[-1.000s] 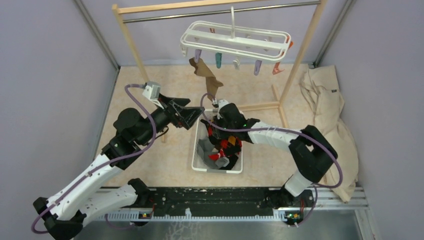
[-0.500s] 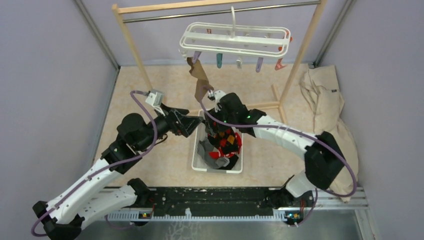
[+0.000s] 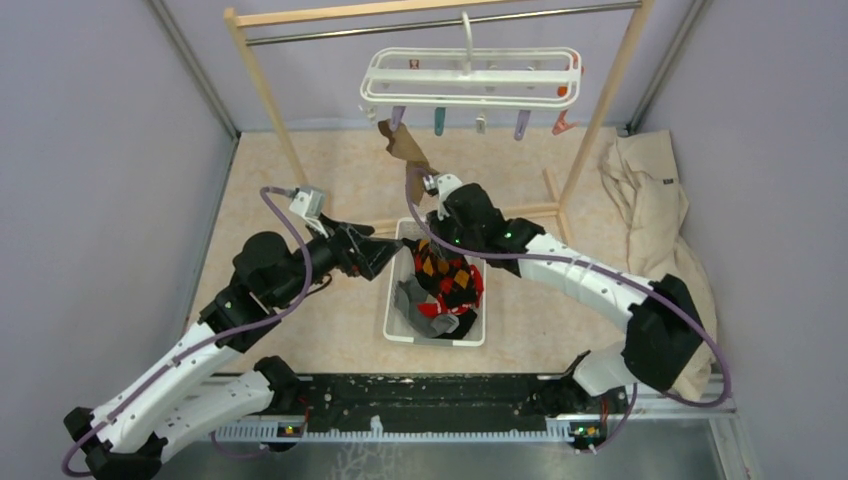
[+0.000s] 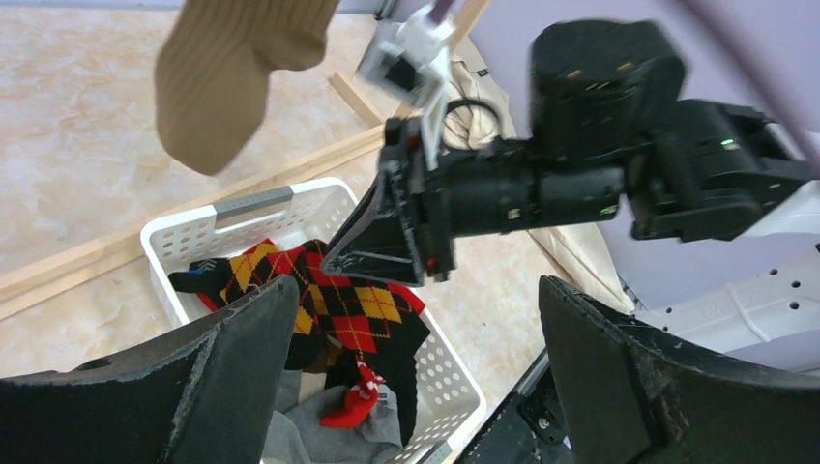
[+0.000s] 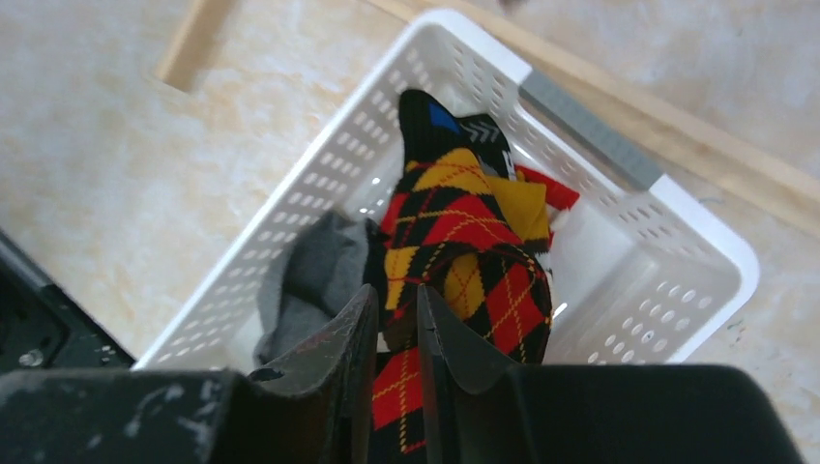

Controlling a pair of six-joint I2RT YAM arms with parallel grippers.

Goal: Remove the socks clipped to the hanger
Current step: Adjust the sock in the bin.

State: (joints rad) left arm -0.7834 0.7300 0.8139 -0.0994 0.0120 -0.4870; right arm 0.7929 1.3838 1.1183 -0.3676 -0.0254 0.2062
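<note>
Above the white basket (image 3: 392, 300), top view: the hanger (image 3: 470, 78) hangs from the wooden rack (image 3: 265, 90), beyond the basket's far end. One brown sock (image 3: 408, 150) is clipped at the hanger's left end and dangles toward the basket's far rim. The other clips in view hang bare. In the basket lie a red-and-yellow argyle sock (image 3: 452, 280), a grey sock (image 3: 410, 298) and other socks. The left gripper (image 3: 390, 250) is just beside the basket's far left corner. The right gripper (image 3: 428, 235) is over its far end. A beige cloth (image 3: 650, 200) lies well to the basket's right.

Left wrist view: this gripper's fingers (image 4: 232, 367) stand spread wide with nothing between them. The brown sock's toe hangs above the basket, and the right gripper points down over the argyle sock.

Right wrist view: this gripper's fingers (image 5: 348, 338) are drawn close with a narrow slit between them, directly over the argyle sock in the basket. Whether they pinch anything cannot be told.
</note>
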